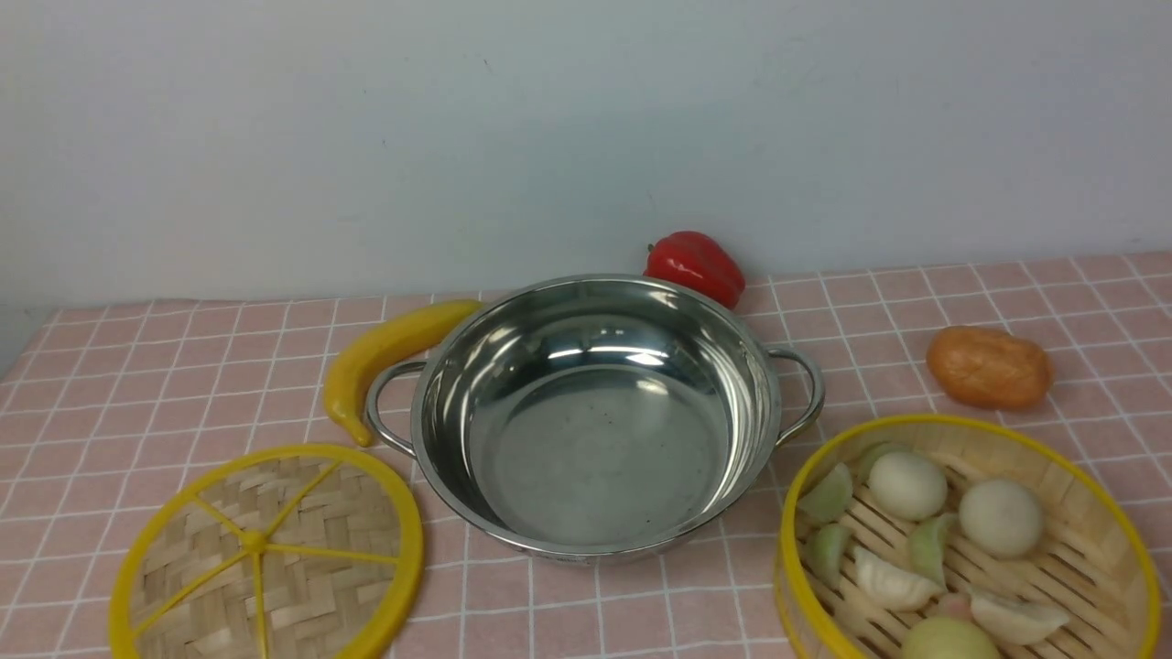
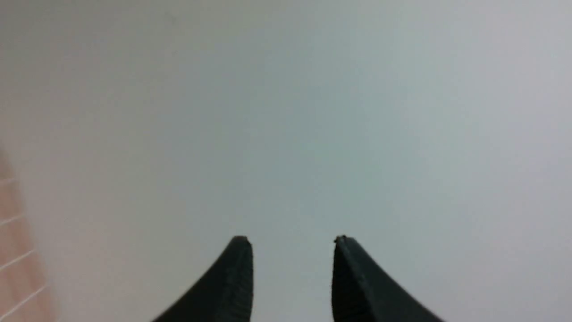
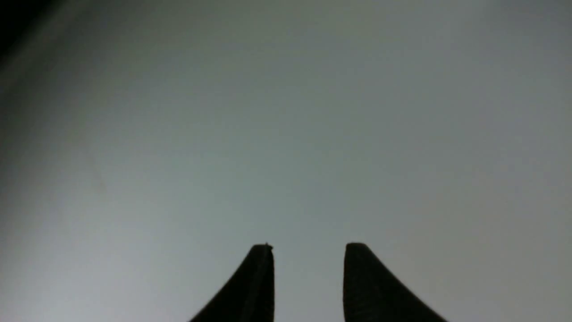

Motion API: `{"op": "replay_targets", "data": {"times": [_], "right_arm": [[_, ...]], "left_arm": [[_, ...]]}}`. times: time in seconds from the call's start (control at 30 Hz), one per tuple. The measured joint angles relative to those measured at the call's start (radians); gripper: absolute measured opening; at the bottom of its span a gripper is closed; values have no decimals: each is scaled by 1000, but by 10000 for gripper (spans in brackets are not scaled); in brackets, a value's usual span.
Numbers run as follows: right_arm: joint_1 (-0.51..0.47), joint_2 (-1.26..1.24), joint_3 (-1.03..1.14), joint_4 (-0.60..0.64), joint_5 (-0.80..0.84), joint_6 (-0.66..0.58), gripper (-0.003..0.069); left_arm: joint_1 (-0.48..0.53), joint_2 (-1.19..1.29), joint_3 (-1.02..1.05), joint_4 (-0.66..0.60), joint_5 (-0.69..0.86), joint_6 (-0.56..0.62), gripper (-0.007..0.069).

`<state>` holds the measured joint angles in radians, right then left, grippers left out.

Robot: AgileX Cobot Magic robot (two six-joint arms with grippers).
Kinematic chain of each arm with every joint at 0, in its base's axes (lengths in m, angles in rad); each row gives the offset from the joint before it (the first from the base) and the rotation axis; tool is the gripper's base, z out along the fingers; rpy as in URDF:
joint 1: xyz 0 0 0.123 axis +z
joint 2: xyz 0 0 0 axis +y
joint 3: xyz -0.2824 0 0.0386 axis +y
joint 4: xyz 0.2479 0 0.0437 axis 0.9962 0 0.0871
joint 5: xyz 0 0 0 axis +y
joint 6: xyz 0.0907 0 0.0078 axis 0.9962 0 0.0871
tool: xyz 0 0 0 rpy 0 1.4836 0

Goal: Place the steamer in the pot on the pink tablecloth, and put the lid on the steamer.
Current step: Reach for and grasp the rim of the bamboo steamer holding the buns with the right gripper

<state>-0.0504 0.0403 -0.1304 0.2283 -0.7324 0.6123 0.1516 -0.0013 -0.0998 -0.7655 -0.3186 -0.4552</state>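
The shiny steel pot [image 1: 595, 421] stands empty in the middle of the pink tablecloth [image 1: 146, 384]. The steamer [image 1: 1080, 467], a yellow-rimmed bamboo basket holding several buns and dumplings, sits at the front right. The lid [image 1: 265, 554], a flat woven disc with yellow spokes, lies at the front left. Neither arm shows in the front view. My left gripper [image 2: 292, 241] is open and empty, facing the grey wall. My right gripper [image 3: 308, 246] is open and empty, also facing the wall.
A yellow banana [image 1: 385, 352] lies against the pot's left handle. A red pepper [image 1: 696, 265] sits behind the pot by the wall. A brown potato-like item [image 1: 989, 366] lies at the right, behind the steamer. A strip of the cloth shows in the left wrist view [image 2: 18, 268].
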Motion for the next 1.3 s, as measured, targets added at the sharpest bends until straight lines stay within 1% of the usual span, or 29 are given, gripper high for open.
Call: {"op": "replay_targets", "data": {"times": [0.07,0.1,0.13,0.17,0.2,0.27,0.3,0.33,0.37,0.4,0.47,0.5,0.53,0.57,0.6,0.63,0.77,0.87,0.97,1.13,1.3], "right_arm": [[0,5,-79,-33,24,-49,240],[0,12,-124,-49,55,-80,240],[0,31,-205,-79,132,-146,240],[0,51,-266,-103,205,-195,240],[0,71,-315,-122,273,-233,240],[0,128,-427,-161,451,-303,240],[0,174,-500,-178,591,-330,240],[0,207,-546,-184,663,-338,240],[0,243,-589,-190,788,-347,240],[0,298,-646,-194,914,-353,240],[0,366,-709,-196,1108,-356,240],[0,433,-743,-197,1262,-357,240],[0,470,-760,-197,1341,-357,240],[0,516,-775,-197,1431,-357,240],[0,534,-779,-197,1448,-357,240],[0,613,-788,-197,1602,-361,240],[0,756,-788,-197,1815,-402,240],[0,860,-788,-186,1910,-426,240],[0,948,-788,-166,1911,-443,240],[0,1071,-763,-148,1823,-462,240],[0,1183,-678,-139,1706,-469,240]], "left_arm": [[0,-1,-54,55,-86,-16,243],[0,-1,-90,107,-123,-14,243],[0,-2,-137,181,-147,-3,243],[0,-3,-186,267,-151,25,243],[0,-3,-211,314,-141,48,243],[0,7,-291,462,-67,97,243],[0,26,-344,557,51,125,243],[0,45,-378,612,113,133,243],[0,69,-408,657,204,138,243],[0,112,-446,705,348,144,243],[0,183,-484,740,563,147,243],[0,243,-505,751,671,149,243],[0,295,-519,756,791,151,243],[0,339,-528,758,862,153,243],[0,360,-532,758,878,154,243],[0,456,-546,765,1025,179,243],[0,647,-568,765,1208,262,243],[0,780,-575,765,1283,326,243],[0,894,-577,758,1302,355,243],[0,1021,-579,748,1290,369,243],[0,1096,-581,747,1258,394,243]]}}
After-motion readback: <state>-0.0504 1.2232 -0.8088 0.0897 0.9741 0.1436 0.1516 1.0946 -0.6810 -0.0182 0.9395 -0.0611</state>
